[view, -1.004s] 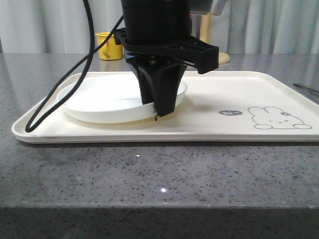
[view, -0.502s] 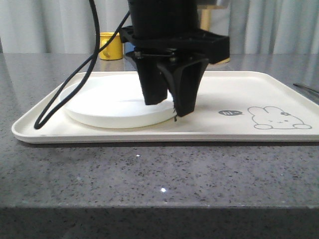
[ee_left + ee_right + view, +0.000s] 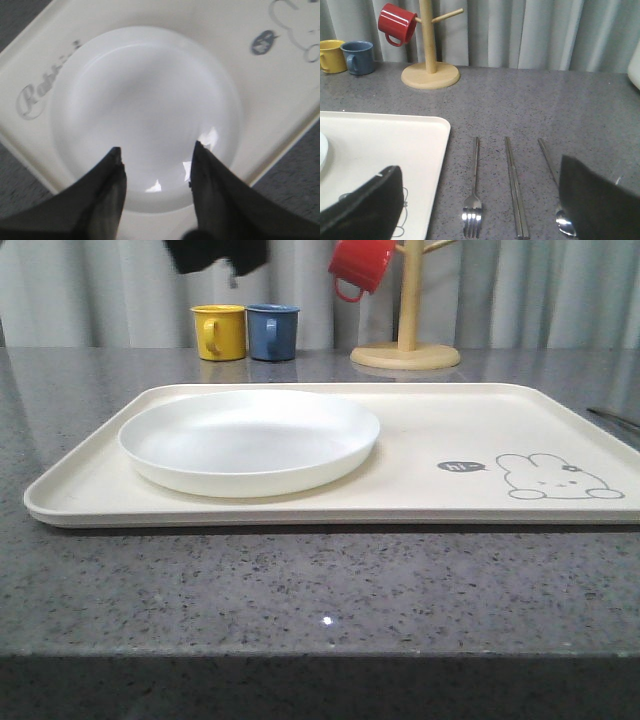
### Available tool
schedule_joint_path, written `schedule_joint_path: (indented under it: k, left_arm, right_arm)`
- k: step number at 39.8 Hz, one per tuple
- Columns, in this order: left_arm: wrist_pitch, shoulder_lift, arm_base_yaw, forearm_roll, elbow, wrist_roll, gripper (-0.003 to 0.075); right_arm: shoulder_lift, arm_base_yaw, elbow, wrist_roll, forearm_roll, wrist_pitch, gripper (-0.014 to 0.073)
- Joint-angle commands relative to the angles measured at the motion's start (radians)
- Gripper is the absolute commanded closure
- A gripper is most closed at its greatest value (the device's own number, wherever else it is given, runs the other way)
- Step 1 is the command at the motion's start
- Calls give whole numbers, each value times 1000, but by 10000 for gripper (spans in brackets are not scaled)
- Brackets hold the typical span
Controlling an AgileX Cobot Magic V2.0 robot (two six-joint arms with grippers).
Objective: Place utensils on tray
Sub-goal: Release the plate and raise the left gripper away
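The round white plate [image 3: 250,440] lies flat on the left half of the cream tray [image 3: 450,425]. My left gripper [image 3: 225,260] hangs high above it, open and holding nothing. In the left wrist view this gripper [image 3: 157,148] looks straight down on the plate [image 3: 145,100] and the tray [image 3: 280,90]. My right gripper [image 3: 479,165] is open over the grey table, to the right of the tray [image 3: 395,145]. Under it lie the fork [image 3: 473,212], the chopsticks [image 3: 514,190] and the spoon [image 3: 564,220], side by side; one finger hides part of the spoon.
A yellow mug [image 3: 218,331] and a blue mug [image 3: 272,331] stand behind the tray. A red mug [image 3: 362,265] hangs on a wooden mug tree [image 3: 405,340] at the back. The rabbit drawing [image 3: 555,478] marks the tray's bare right half.
The left gripper opened off the plate's rim and rose to the top of the front view. The plate now rests flat on the tray.
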Motion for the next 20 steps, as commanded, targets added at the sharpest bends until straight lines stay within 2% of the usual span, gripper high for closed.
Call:
schedule_joint_path:
  k: [1, 5, 11, 20]
  left_arm:
    - [19, -105, 102, 0, 55, -6, 561]
    - [-17, -188, 217, -6, 177, -8, 642]
    - [-147, -333, 396, -70, 362, -8, 734]
    - [-349, -584, 586, -81, 656, -8, 738]
  right_arm:
    - [19, -4, -31, -6, -7, -79, -59]
    - [19, -4, -31, -6, -7, -79, -59]
    - [19, -4, -31, -6, -7, -79, -59]
    - [19, -4, -31, -6, -7, -79, -59]
